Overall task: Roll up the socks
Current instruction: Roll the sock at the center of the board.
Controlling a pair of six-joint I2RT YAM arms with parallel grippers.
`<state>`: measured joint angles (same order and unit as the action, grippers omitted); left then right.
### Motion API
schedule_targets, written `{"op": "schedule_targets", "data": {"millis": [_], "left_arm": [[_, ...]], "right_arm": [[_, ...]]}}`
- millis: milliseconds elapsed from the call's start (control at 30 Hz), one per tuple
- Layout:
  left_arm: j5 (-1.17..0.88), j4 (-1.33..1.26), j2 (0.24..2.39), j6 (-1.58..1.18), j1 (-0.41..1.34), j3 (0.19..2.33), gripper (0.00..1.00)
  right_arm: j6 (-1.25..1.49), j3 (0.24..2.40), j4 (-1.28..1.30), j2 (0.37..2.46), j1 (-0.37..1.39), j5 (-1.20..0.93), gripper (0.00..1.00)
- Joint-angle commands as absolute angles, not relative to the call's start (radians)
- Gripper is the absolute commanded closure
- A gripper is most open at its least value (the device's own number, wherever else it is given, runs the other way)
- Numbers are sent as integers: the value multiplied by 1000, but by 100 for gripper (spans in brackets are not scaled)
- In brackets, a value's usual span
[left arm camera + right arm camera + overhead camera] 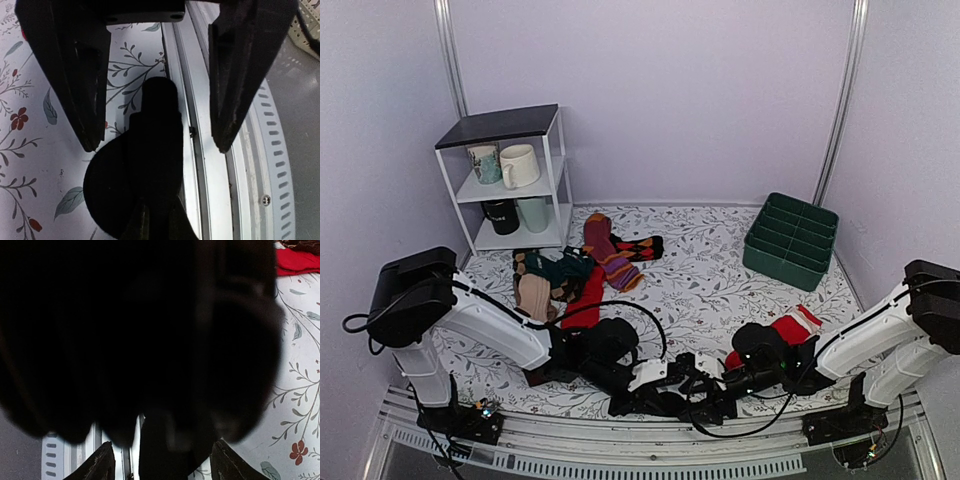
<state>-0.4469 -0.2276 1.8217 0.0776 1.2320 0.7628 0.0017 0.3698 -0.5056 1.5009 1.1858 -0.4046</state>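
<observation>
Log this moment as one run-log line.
left gripper: jaws closed on black fabric socks | right gripper: state unclear, view blocked | socks at near edge of table

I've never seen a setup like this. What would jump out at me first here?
The left arm and the right arm bend low and meet at the near edge of the flowered table over the black socks. Behind them a colourful heap of socks lies left of centre, with a white shelf of mugs back left and a green bin back right.
</observation>
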Motion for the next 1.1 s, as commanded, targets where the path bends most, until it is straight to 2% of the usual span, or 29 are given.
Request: {"op": "schedule_targets", "data": {"millis": [0, 233, 333, 433, 633, 800, 1067], "left_arm": [[-420, -25, 1907, 54, 1223, 736, 100], [-423, -23, 1911, 48, 1223, 738, 100], [-427, -23, 1915, 46, 1220, 739, 100], [-433, -21, 1918, 47, 1218, 741, 100], [-449, -25, 1919, 38, 1204, 739, 100], [-454, -24, 1927, 25, 1197, 741, 100], [-494, -6, 1957, -16, 1166, 757, 100]], "right_arm": [[-14, 423, -431, 1568, 1218, -418, 33], [-7, 422, -421, 1580, 1227, -332, 31], [-6, 379, -446, 1497, 1247, -239, 31], [43, 324, -466, 1407, 1246, -172, 25], [77, 300, -452, 1346, 1245, -212, 23], [102, 271, -471, 1303, 1244, -191, 11], [74, 204, -545, 1207, 1245, -137, 11]]}}
